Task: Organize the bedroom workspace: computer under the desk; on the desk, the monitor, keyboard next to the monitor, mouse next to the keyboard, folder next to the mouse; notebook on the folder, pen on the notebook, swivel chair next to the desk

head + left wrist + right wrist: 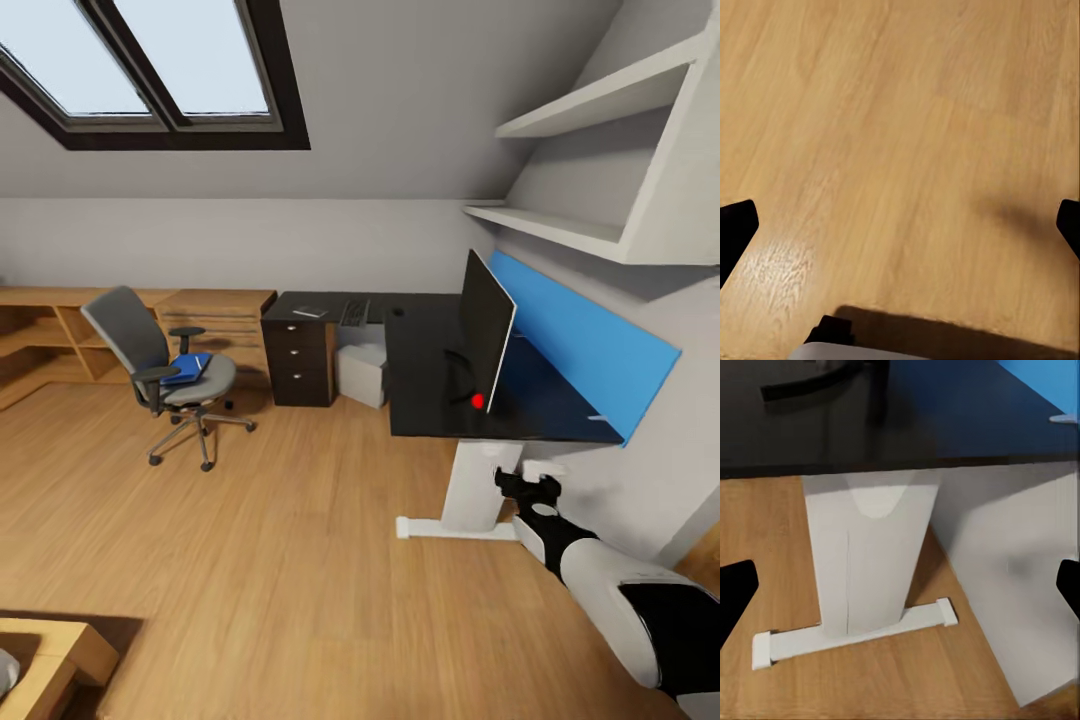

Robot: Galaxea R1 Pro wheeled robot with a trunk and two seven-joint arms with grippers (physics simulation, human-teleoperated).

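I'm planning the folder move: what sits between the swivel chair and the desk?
Nothing visible: only open wooden floor separates the swivel chair, with the folder on its seat, from the desk.

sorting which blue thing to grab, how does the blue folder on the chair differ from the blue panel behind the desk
The folder is small and lies flat on the swivel chair seat; the blue panel is far larger and stands upright against the wall behind the desk. The folder looks darker blue, the panel lighter. Both are flat blue rectangles.
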